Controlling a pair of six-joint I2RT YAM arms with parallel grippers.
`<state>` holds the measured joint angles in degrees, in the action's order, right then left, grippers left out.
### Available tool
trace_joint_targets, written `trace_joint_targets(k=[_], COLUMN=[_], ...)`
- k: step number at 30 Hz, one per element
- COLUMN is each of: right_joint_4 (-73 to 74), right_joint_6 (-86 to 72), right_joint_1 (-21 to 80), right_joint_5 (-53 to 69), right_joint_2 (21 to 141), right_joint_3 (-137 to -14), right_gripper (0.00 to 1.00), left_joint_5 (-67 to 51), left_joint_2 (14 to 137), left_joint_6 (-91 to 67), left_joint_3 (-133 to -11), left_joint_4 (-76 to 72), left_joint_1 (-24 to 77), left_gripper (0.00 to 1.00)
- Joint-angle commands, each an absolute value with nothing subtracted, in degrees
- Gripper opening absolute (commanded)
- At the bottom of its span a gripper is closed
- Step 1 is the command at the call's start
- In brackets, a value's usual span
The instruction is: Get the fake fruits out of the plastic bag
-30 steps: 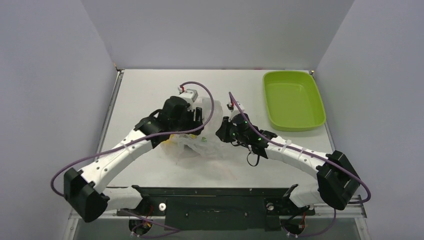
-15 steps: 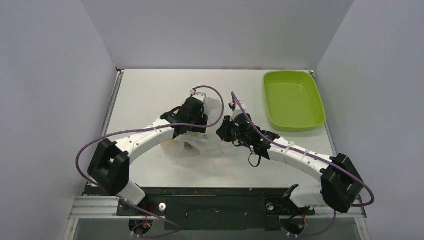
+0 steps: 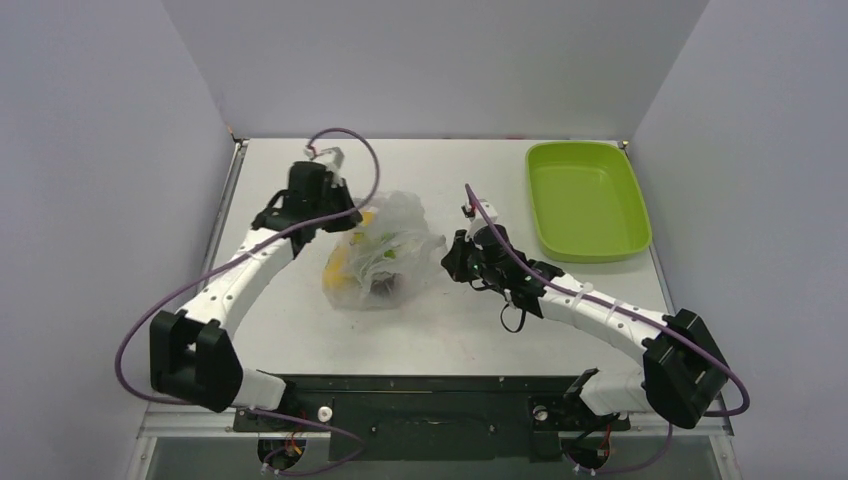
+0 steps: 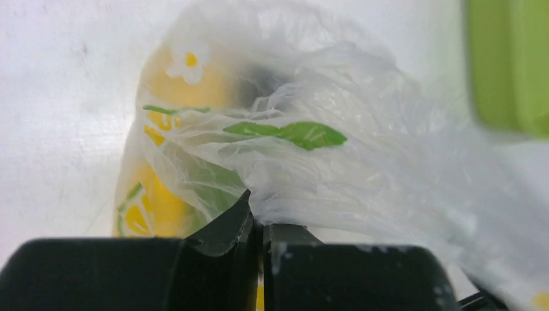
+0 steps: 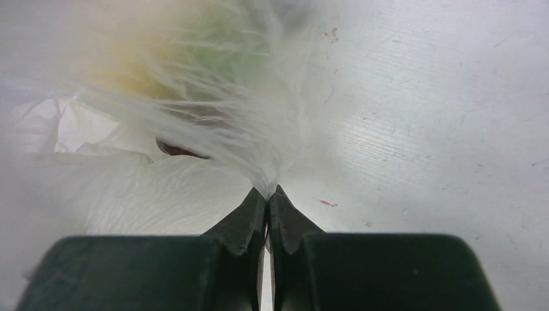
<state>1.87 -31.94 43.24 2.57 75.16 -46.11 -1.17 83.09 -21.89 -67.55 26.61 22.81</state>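
The plastic bag [image 3: 392,240] lies crumpled on the surface [image 3: 480,170] between the two arms, well apart from the lime-green tray [image 3: 585,205]. It is thin, clear, crinkly film printed with small flowers and leaves, and it has no stiffness of its own. It will likely sag, bunch and slip wherever it is not held. The left pincer [image 4: 257,210] is pressed together on a gathered fold at the bag's far left edge, and the right pincer [image 5: 267,192] pinches a drawn-out wisp of film at its right side. In the right wrist view that film fans into fine tight pleats, which suggests it is under pull and could tear or slide free if tugged hard. The fake fruits [image 3: 342,268] sit inside, rounded, smooth and glossy. Yellow ones show at the left and a dark fruit [image 3: 386,290] at the near side. They look light and hard-shelled, so they should roll readily once the film lets them. Their gloss makes a direct pinch through the plastic unsure. Taking the bag by a closed corner or a thick gathered fold seems the safer hold. Where the bag's mouth lies cannot be told from these views.
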Motion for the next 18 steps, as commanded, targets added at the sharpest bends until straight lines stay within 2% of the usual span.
trace_joint_targets(k=[1, 4, 8, 12, 14, 16, 18], right_joint_4=[1.55, 3.70, 11.91, 18.71, 20.56, 22.69, 24.34], right_joint_6=[-27.36, -24.22, -20.50, -21.01, -21.58, -22.53, -23.43], right_joint_1=[40.85, 40.29, 40.63, 40.81, 40.84, 40.81, 40.78], right_joint_5=[1.93, 1.96, 1.89, 0.71, 0.35, -2.20, -2.76], right_joint_2=[76.17, 78.12, 81.45, 78.30, 75.62, 72.77, 69.84], right_joint_3=[-49.80, -53.60, -62.81, -67.69, -67.62, -67.01, -66.31], right_gripper=[0.00, 0.00, 0.13, 0.35, 0.52, 0.63, 0.69], left_joint_5=[-31.15, -42.26, -46.37, -46.31, -45.87, -45.53, -45.67], left_joint_2=[74.88, 75.10, 75.87, 74.18, 73.47, 73.08, 72.99], left_joint_6=[-35.33, -52.19, -59.99, -60.59, -59.76, -59.44, -59.34], left_joint_3=[-59.38, -50.10, -46.68, -47.03, -47.40, -47.30, -46.98], left_joint_4=[10.58, -9.74, -18.41, -16.47, -14.41, -13.20, -12.55], left_joint_1=[7.55, 1.52, 0.28, 0.30, 0.27, 0.26, 0.34], left_gripper=[0.00, 0.00, 0.00, 0.00, 0.00, 0.00, 0.00])
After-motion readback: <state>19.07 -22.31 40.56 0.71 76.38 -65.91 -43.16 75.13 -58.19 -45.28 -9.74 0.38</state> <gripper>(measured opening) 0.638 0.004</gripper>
